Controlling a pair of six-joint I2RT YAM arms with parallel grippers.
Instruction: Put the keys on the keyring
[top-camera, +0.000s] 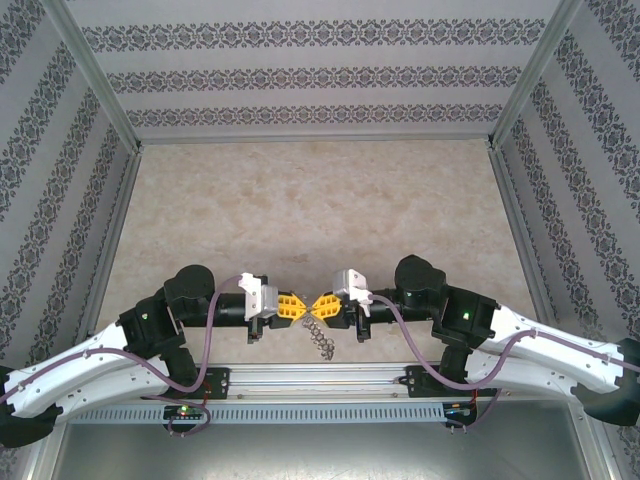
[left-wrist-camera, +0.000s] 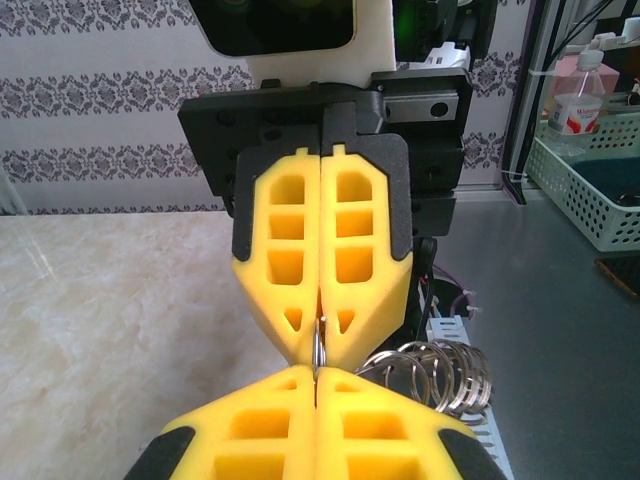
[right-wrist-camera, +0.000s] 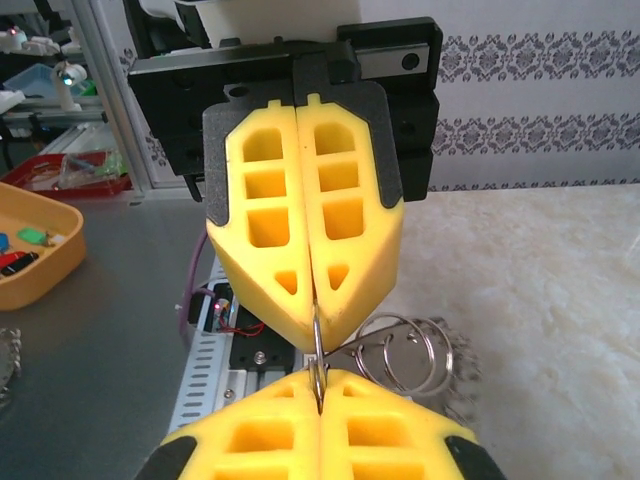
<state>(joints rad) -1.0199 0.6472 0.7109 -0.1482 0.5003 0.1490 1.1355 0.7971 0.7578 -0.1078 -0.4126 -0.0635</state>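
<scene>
- Bright yellow foam, backed in black, on the left hand (top-camera: 301, 306) and the right hand (top-camera: 316, 305).
- Shiny silver-grey on the keyring (top-camera: 320, 338), plain bare metal.
- Pale beige, marbled with faint cream veins, across the counter (top-camera: 320, 200).
- White, banded with rows of dark grey floral print, on the walls (top-camera: 320, 75).
- White shells with black joints on the arms (top-camera: 70, 378); dull purple on the cables (top-camera: 222, 292).
- Orange on the tray (right-wrist-camera: 62, 262); pale mint on the basket (left-wrist-camera: 590, 205).

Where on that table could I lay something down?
The marble tabletop is bare from the patterned walls at back and sides nearly to the near edge. There it is crowded: the left claw and right claw meet tip to tip, both pinching the keyring that dangles between them.
</scene>
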